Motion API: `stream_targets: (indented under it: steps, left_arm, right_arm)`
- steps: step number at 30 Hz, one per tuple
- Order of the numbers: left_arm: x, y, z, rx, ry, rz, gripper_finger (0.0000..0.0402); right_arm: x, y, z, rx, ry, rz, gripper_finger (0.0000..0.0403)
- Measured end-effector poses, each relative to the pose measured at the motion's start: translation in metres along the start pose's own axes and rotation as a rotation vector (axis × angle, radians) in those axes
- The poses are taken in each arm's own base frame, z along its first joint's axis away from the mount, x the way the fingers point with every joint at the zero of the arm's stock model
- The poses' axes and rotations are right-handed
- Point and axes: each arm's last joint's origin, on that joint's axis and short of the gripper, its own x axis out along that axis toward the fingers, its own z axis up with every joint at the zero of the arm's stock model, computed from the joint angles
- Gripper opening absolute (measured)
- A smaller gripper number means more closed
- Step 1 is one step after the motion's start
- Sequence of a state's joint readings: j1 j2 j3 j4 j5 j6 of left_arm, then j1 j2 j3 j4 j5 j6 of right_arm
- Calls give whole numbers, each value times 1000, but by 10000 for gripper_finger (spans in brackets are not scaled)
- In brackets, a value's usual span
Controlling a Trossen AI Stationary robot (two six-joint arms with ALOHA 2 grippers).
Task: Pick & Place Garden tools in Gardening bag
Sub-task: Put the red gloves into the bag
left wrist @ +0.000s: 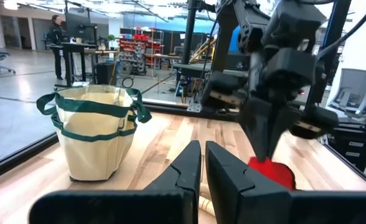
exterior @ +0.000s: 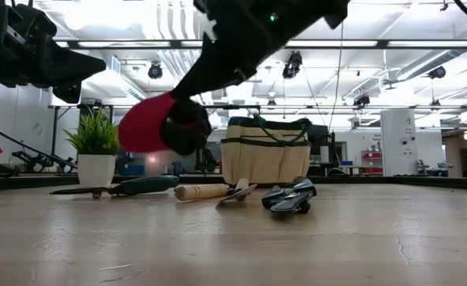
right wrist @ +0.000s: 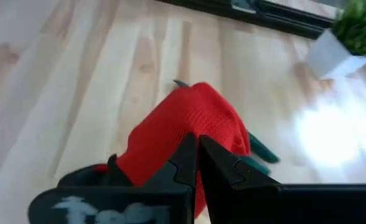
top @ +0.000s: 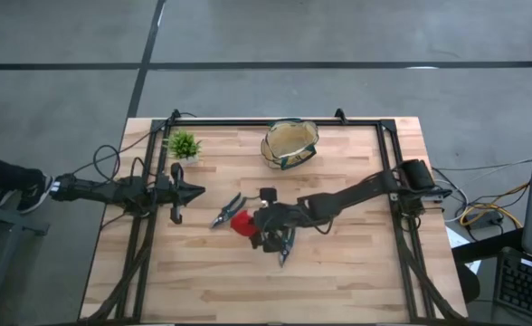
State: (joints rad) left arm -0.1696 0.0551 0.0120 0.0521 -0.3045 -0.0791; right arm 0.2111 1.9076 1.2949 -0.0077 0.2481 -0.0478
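Note:
My right gripper [top: 255, 226] is above the table's middle, shut on a red fabric-like piece [right wrist: 183, 121] with a dark part [exterior: 187, 127]. The piece is lifted in the low view [exterior: 148, 123]. On the table lie a green-handled pruner [exterior: 126, 187], a wooden-handled trowel [exterior: 206, 191] and a grey metal pruner [exterior: 291, 196]. The tan gardening bag [top: 289, 143] with green trim stands upright at the far middle. My left gripper [top: 194, 192] is shut and empty at the left, pointing toward the tools. My right gripper pinches the red piece between its two fingers, on the red fabric's upper surface [right wrist: 192, 127]. The fingers slant down from the table's right. The piece is lifted clear of the table [exterior: 150, 127] and bulges out ahead of the fingertips.
A small green potted plant [top: 184, 145] stands at the far left, near my left gripper. A dark metal frame [top: 248, 122] runs along the table's far edge and sides. One tool [top: 285, 252] lies just under my right gripper. Bare wood shows along the near edge.

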Motion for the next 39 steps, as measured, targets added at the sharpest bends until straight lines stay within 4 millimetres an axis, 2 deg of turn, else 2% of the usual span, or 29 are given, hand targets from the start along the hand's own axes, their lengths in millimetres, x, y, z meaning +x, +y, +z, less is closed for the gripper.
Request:
stream_targets:
  steps: [7,18,29,34,39]
  left_arm:
    - [0,0,0,0,0,0,30]
    - [0,0,-1,2,7,1,30]
    - [1,0,-1,3,10,1,30]
    - [1,0,-1,3,10,1,30]
    - [1,0,-1,3,10,1,30]
  right_arm:
    - [-22,-9,5,-1,-21,-42,8]
    - [-58,-28,-10,30,-31,-126,8]
    - [-98,-46,-25,109,-111,-172,8]
    - [-110,-51,-30,130,-125,-183,8]
    - [-112,-53,-32,137,-124,-187,8]
